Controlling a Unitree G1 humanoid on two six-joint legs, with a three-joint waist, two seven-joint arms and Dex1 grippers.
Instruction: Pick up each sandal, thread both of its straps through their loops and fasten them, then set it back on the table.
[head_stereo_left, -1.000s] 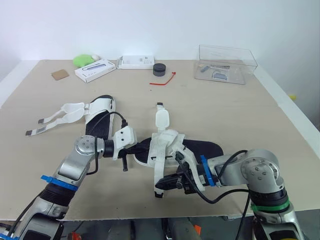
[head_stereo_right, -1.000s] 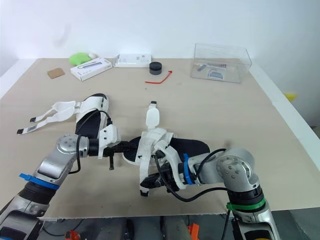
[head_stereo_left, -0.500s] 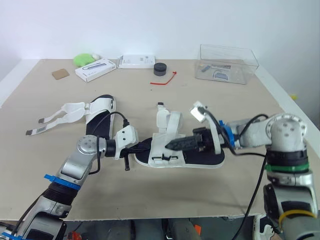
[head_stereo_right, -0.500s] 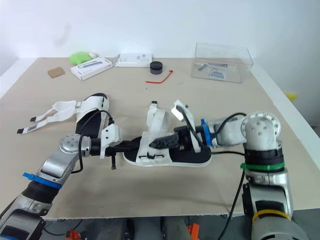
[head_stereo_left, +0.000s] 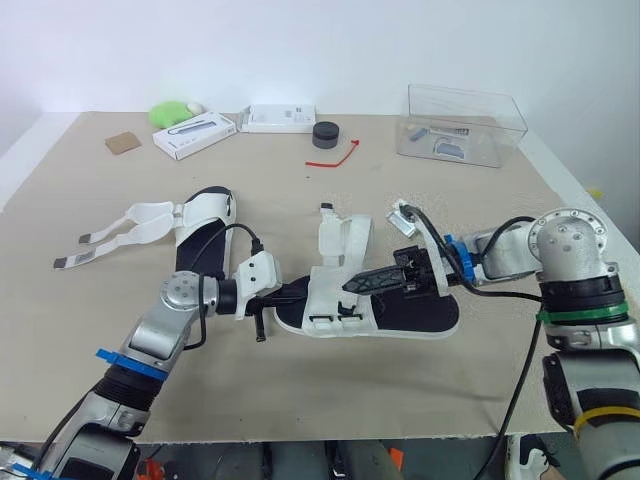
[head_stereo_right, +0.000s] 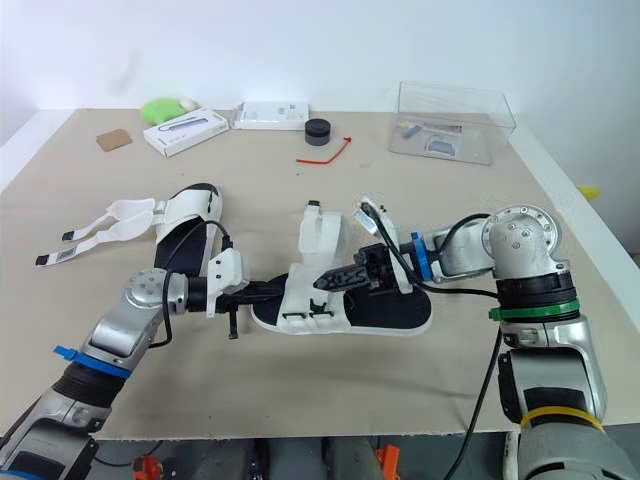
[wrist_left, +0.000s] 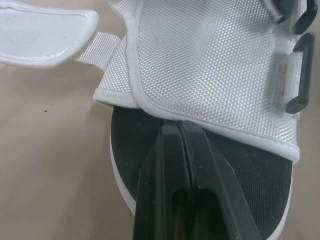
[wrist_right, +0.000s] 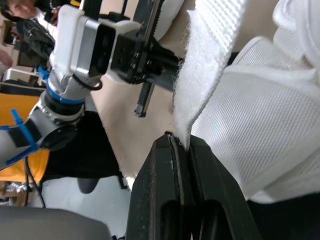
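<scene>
One sandal (head_stereo_left: 400, 312), black sole with a white mesh upper, lies flat at the table's middle. My left gripper (head_stereo_left: 298, 295) rests at its left end, shut, its tips (wrist_left: 178, 126) on the black footbed against the edge of the white upper (wrist_left: 210, 65). My right gripper (head_stereo_left: 349, 286) reaches over the sandal from the right and is shut on a white strap (wrist_right: 205, 65). Another strap (head_stereo_left: 338, 238) stands up behind the upper. The second sandal (head_stereo_left: 203, 214) lies further left, its two straps (head_stereo_left: 125, 225) spread loose on the table.
At the back stand a clear plastic box (head_stereo_left: 462, 125), a black round puck (head_stereo_left: 324, 134), a red tie (head_stereo_left: 336, 158), two white boxes (head_stereo_left: 195, 135) (head_stereo_left: 280, 118), a green object (head_stereo_left: 174, 112) and a brown card (head_stereo_left: 123, 142). The table edge (head_stereo_left: 300, 438) runs close in front.
My right arm has swung from the sandal's front side up to its right, and the sandal, tilted a second ago, now lies flat. The left gripper has stayed at the sandal's end.
</scene>
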